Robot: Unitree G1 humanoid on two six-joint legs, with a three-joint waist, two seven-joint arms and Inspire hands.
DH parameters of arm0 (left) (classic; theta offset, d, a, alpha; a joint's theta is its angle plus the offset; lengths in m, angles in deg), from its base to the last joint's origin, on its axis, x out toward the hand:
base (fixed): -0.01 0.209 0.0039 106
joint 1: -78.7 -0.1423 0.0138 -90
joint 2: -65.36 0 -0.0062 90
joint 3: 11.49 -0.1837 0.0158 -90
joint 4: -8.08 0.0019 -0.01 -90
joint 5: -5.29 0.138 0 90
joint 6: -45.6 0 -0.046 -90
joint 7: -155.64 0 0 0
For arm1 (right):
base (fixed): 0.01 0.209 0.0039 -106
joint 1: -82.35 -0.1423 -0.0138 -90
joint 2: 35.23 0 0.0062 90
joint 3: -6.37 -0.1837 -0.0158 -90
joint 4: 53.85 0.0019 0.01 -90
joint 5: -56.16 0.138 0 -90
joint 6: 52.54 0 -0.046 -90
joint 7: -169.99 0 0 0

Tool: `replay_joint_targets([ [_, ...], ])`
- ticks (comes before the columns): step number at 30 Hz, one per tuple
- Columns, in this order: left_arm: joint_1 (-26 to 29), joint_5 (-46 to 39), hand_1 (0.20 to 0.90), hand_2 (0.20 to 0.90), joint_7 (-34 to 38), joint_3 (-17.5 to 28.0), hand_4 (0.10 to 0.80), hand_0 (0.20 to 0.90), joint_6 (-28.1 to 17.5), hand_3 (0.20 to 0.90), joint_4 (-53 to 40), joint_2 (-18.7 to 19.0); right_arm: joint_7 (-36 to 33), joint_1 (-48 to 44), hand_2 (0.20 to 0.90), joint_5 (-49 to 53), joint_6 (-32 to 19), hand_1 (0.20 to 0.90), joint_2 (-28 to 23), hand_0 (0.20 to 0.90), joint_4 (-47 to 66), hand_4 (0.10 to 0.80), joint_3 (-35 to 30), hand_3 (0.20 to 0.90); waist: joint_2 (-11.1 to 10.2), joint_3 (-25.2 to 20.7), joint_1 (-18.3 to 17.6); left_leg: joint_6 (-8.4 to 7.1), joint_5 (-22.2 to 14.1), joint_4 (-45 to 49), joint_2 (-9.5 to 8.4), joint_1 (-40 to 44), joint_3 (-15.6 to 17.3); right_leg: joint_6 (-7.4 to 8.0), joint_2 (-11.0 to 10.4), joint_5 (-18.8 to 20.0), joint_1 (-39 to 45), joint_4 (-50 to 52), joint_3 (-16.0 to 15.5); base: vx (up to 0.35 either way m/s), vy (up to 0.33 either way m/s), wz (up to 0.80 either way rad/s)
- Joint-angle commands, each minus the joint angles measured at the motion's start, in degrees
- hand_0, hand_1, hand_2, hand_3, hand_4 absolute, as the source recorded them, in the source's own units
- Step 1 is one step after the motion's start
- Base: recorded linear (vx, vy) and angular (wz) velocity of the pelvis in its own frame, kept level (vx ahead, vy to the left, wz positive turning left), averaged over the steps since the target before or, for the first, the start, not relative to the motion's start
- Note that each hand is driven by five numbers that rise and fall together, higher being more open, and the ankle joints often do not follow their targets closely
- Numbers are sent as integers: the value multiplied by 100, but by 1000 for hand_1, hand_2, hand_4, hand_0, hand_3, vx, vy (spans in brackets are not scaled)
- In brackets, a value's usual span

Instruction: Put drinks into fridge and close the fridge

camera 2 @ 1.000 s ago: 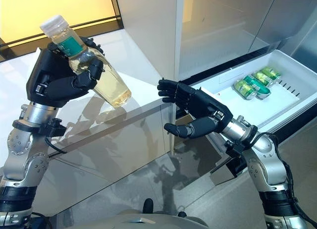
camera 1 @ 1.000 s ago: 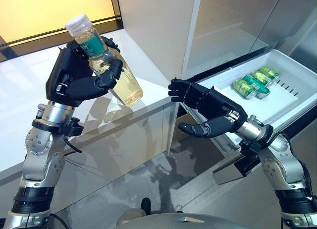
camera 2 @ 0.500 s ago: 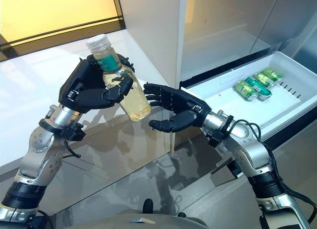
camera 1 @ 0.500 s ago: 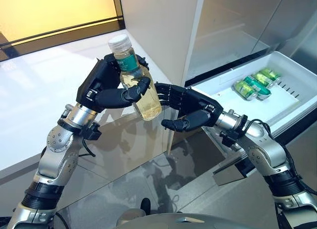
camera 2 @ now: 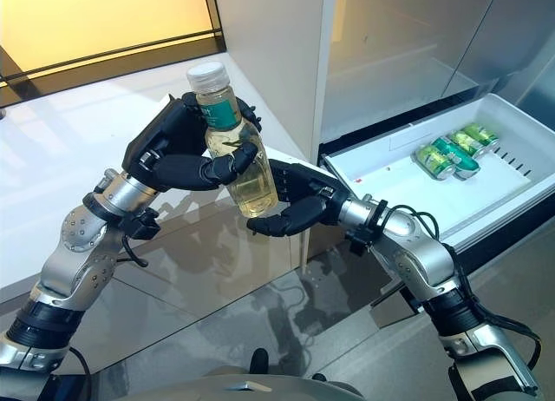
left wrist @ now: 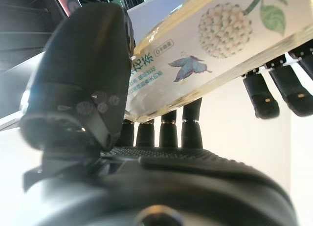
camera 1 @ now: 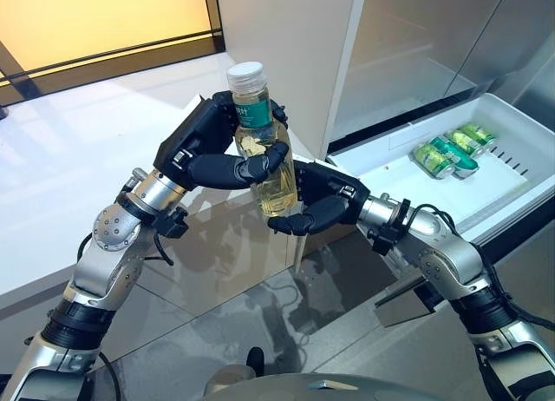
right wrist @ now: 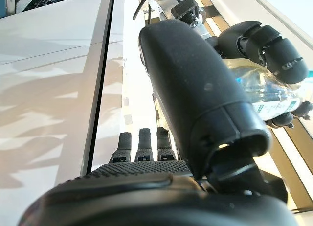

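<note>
A clear bottle [camera 1: 264,162] of pale yellow drink, with a white cap and a teal label, stands nearly upright in the air before the counter edge. My left hand [camera 1: 208,149] is shut on its upper body; the left wrist view shows the thumb [left wrist: 83,89] across the label [left wrist: 205,45]. My right hand [camera 1: 325,201] has come in from the right at the bottle's base. Its fingers are stretched behind the base and its thumb [camera 2: 277,220] sits just under it, so it is open. In the right wrist view the bottle [right wrist: 264,96] lies past the thumb.
An open white fridge drawer [camera 1: 512,214] sticks out at the right, with green cans [camera 1: 447,154] lying in it. Above it are the fridge's closed door panels. A white counter [camera 1: 69,175] runs along the left.
My left hand has carried the bottle right and down and turned it upright. My right hand has moved left to meet it and now cups its base.
</note>
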Motion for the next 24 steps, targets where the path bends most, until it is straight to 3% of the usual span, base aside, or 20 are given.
replay_joint_targets([
  [1,1136,-117,300,300,131,6,100,300,-638,200,-450,35,-124,-968,900,742,-477,900,339,900,203,800,-75,900,-34,-703,5,81,-543,6,-190,159,-110,376,-84,417,-371,77,83,0,0,0],
  [11,1100,-80,300,300,-14,36,100,300,-640,200,-432,142,-360,-1057,900,933,-620,900,312,900,403,800,-182,900,-30,-712,-7,92,-544,6,-181,168,-89,364,-70,415,-375,85,114,0,0,0],
  [24,1233,-314,300,300,-137,-194,100,300,-426,200,-489,-41,-518,-1355,900,996,-598,900,507,900,390,800,83,900,-23,-710,-2,108,-539,6,-182,183,-101,341,-63,422,-365,86,122,0,0,0],
])
